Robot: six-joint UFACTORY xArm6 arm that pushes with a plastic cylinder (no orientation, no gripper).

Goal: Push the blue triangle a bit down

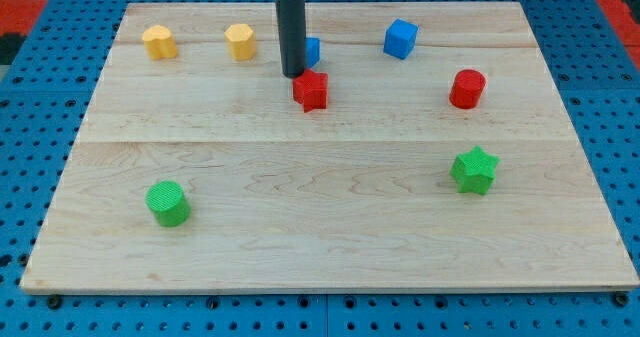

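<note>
blue block mostly hidden behind rod, shape unclear, rod top cut off

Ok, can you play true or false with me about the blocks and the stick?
1. My tip is beside the red star block. True.
2. The rod hides part of a blue block. True.
3. Three green blocks sit on the board. False: two, a green cylinder and a green star.
4. The two yellow blocks are at the view's bottom. False: they're at the top left.
</note>
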